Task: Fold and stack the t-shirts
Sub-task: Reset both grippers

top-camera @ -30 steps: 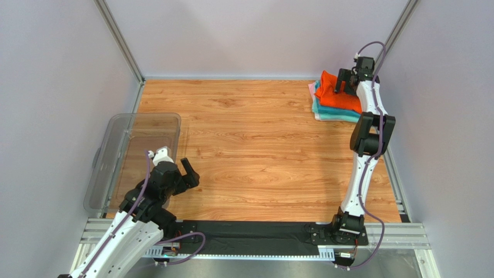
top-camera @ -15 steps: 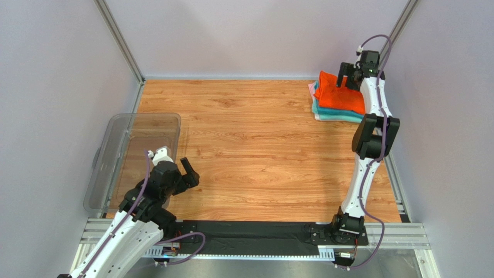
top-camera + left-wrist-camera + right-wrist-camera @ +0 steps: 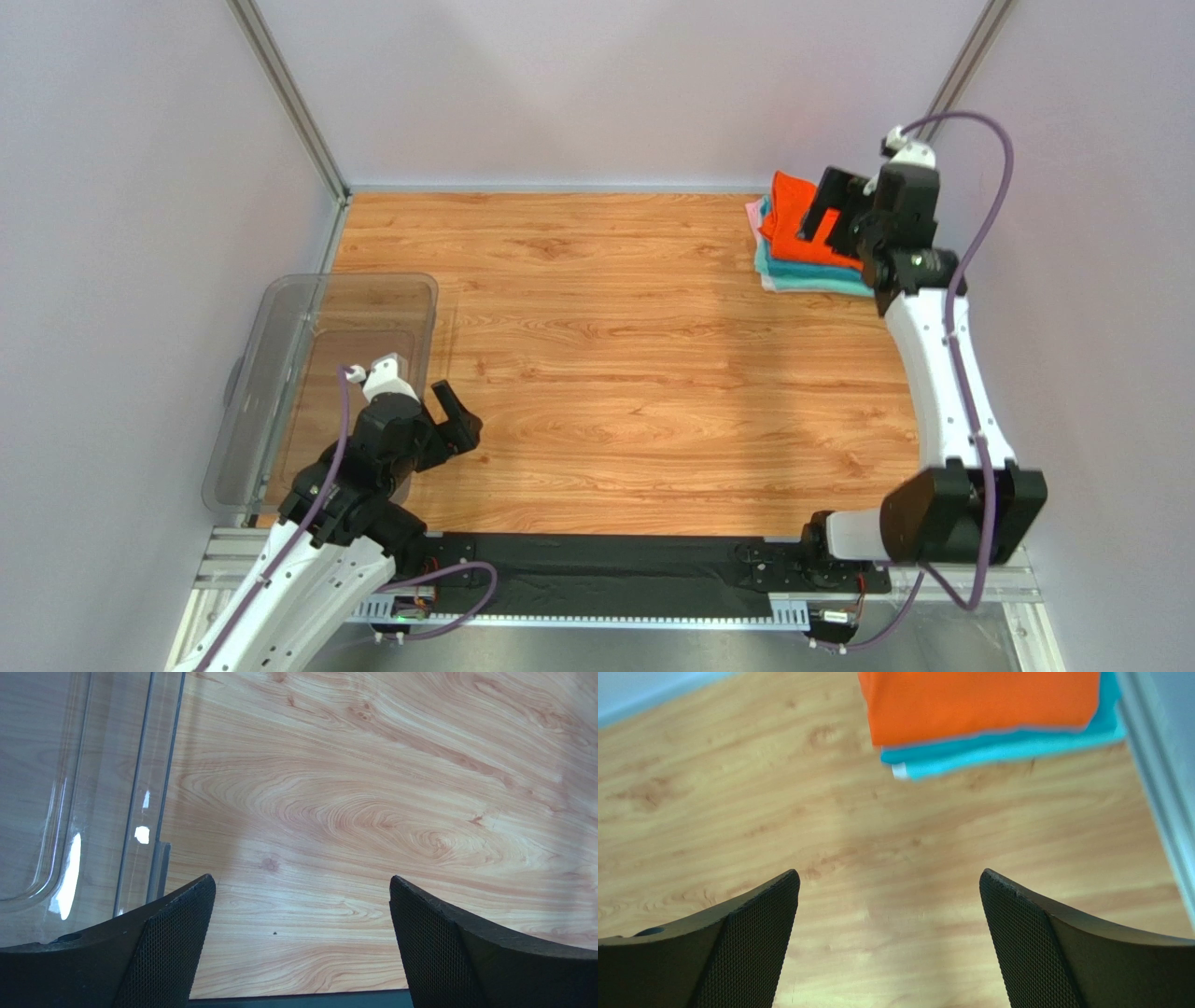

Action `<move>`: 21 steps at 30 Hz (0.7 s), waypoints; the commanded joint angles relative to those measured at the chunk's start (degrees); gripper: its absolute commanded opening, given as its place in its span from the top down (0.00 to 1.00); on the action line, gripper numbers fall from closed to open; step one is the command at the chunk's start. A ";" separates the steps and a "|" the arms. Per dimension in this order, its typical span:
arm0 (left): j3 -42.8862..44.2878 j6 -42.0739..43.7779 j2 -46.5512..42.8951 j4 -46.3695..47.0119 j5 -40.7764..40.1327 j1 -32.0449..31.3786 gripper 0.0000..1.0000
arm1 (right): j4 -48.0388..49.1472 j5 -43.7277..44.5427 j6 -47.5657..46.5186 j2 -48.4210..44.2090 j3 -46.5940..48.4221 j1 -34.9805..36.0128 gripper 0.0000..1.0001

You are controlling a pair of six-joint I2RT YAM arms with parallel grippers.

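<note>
Folded t-shirts stacked at the 1 o'clock corner of the table, orange shirt on top, teal shirt under. Above, the right gripper hides part of the stack, jaws wide, empty. At 8 o'clock the left gripper, jaws wide, empty, with the clear tub just beside at 9 o'clock.

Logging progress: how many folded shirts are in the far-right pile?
4 visible, stacked together: the bright orange fabric shirt on top, a teal fabric shirt under it, a light aqua one under that, and a pale pink fabric shirt peeking out at their left. Others may be hidden.
</note>
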 commanded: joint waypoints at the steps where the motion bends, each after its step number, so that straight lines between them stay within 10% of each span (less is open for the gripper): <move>1: 1.84 1.89 -0.75 1.86 1.54 0.01 0.00 | -0.20 3.59 7.09 -7.17 -13.57 1.94 0.00; 21: 0.00 2.42 -6.99 3.88 3.12 0.01 0.00 | -0.82 0.08 14.40 -43.31 -42.10 1.94 0.00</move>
